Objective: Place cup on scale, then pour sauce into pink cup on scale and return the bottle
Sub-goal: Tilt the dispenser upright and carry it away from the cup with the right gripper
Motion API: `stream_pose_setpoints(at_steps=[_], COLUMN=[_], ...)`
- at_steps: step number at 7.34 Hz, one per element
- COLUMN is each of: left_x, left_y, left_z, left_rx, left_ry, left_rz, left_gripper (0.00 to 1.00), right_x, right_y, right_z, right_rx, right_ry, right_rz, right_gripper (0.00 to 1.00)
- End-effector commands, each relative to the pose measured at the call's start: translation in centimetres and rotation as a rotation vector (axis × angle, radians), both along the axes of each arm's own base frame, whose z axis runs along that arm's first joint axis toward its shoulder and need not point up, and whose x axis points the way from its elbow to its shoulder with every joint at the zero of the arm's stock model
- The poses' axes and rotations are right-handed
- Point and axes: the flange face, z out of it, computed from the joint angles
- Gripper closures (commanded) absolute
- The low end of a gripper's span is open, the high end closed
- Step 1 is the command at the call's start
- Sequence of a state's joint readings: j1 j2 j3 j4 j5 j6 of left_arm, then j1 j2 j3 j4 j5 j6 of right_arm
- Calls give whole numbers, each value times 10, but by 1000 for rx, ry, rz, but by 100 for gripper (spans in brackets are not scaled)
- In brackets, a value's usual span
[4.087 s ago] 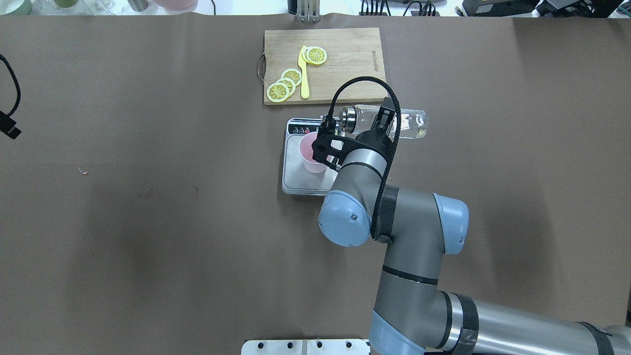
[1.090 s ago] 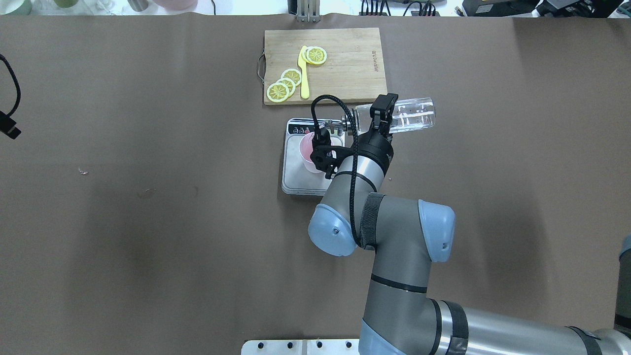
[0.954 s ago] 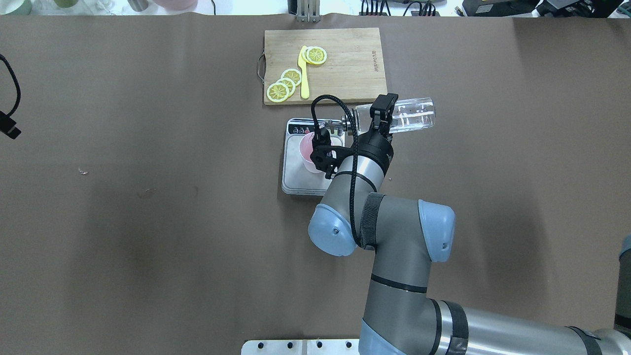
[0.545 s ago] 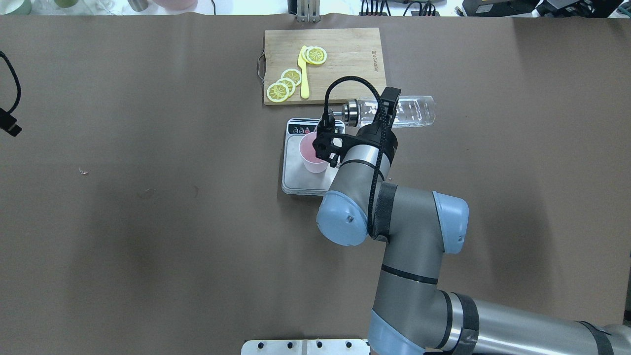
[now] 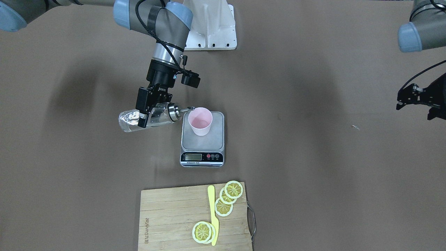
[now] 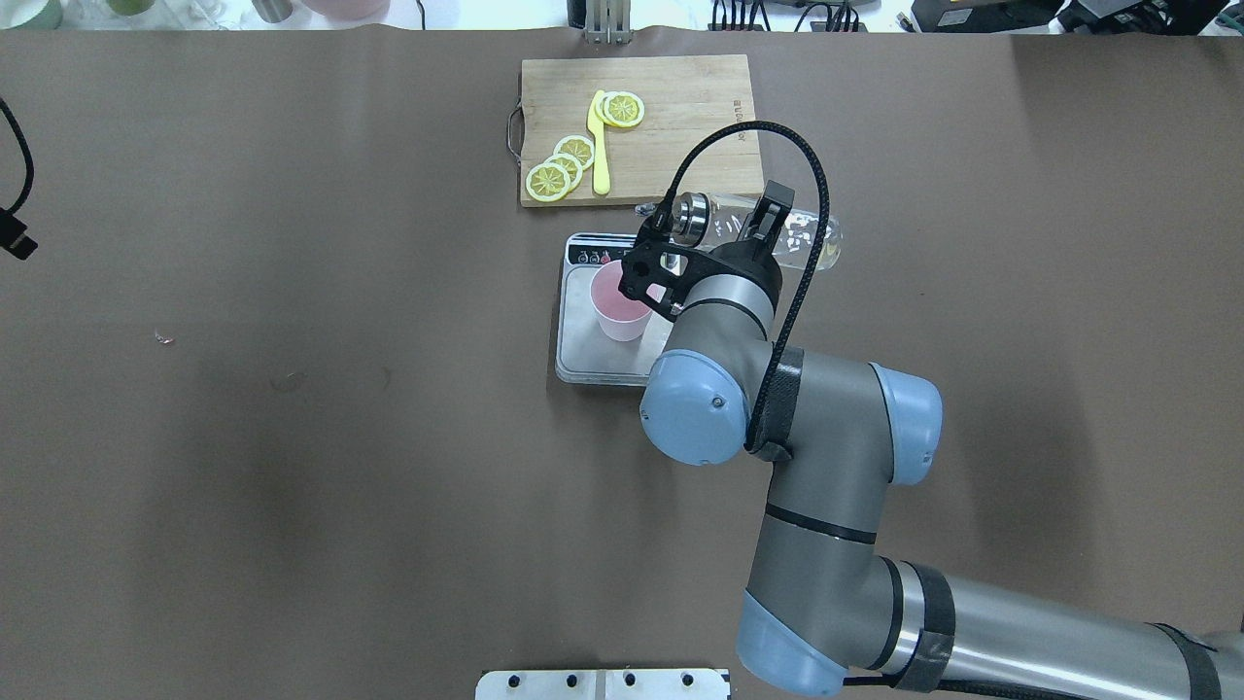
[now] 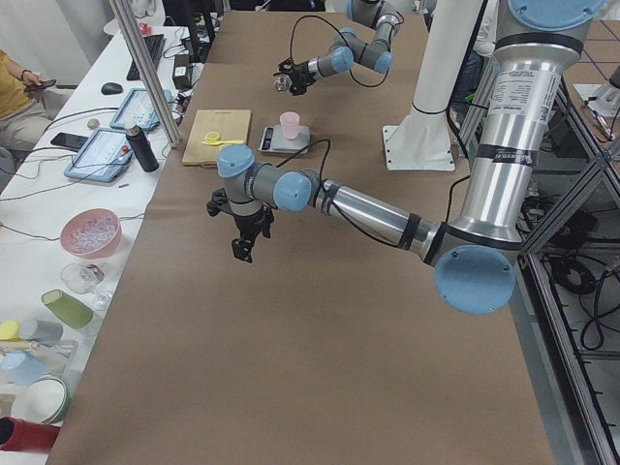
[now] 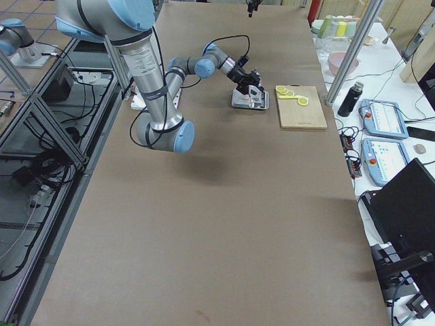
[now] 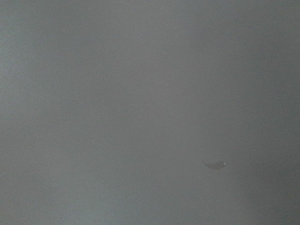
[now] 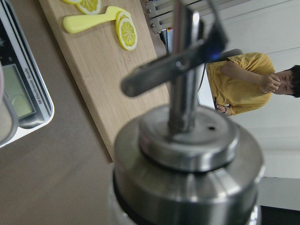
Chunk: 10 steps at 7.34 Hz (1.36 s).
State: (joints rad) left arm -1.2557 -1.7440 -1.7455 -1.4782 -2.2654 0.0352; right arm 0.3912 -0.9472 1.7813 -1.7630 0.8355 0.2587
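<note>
My right gripper [image 5: 143,116] is shut on the clear glass bottle [image 5: 129,122], which lies nearly level in the air beside the scale. Its metal spout [image 5: 188,109] ends right at the rim of the pink cup [image 5: 200,121]. The cup stands upright on the grey scale [image 5: 216,136]. In the overhead view the bottle [image 6: 812,238] slants past the scale's [image 6: 581,352] far right corner, with the cup [image 6: 612,303] partly behind my wrist. The spout [image 10: 187,154] fills the right wrist view. I cannot make out the sauce. My left gripper [image 5: 416,97] hangs far off; its jaws are open.
A wooden cutting board [image 6: 680,107] with lemon slices and a yellow knife [image 6: 600,146] lies just beyond the scale. A person in a yellow shirt [image 10: 241,77] sits past the table's far edge. Bowls, cups and tablets line the side bench [image 7: 92,232].
The right wrist has rolled back since a second ago. The bottle has shifted only a little, its spout end still near the cup. The cup has stayed put.
</note>
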Motion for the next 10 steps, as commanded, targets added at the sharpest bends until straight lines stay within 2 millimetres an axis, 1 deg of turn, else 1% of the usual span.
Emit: stream_pose_setpoints(at_steps=[1, 2, 3, 4, 5, 6, 7, 8, 9, 10], left_x=[-13, -18, -24, -24, -25, -25, -28, -28, -28, -29], left_y=[-2, -1, -3, -4, -7, -11, -15, -18, -19, -19], left_z=[0, -3, -5, -7, -13, -21, -31, -38, -38, -38], left_rx=[-3, -21, -21, -15, -5, 10, 27, 38, 39, 42], left_ry=[6, 51, 68, 69, 73, 76, 80, 80, 79, 78], left_rz=[-22, -26, -34, -34, -37, -38, -45, -46, -49, -48], left_gripper=[3, 3, 3, 3, 3, 3, 3, 3, 3, 3], right_x=[20, 47, 61, 69, 83, 103, 111, 116, 125, 131], right_y=[-1, -1, -5, -8, -5, 4, 9, 12, 17, 21], right_z=[1, 9, 11, 18, 19, 24, 34, 50, 68, 79], right_rx=[-86, -132, -162, -212, -252, -292, -294, -277, -241, -219], right_ry=[-171, -208, -234, -295, -354, -412, -438, -466, -520, -557], right_rz=[-34, -55, -62, -28, -15, -15, -20, -29, -43, -52], right_gripper=[77, 77, 77, 77, 77, 77, 77, 77, 77, 77])
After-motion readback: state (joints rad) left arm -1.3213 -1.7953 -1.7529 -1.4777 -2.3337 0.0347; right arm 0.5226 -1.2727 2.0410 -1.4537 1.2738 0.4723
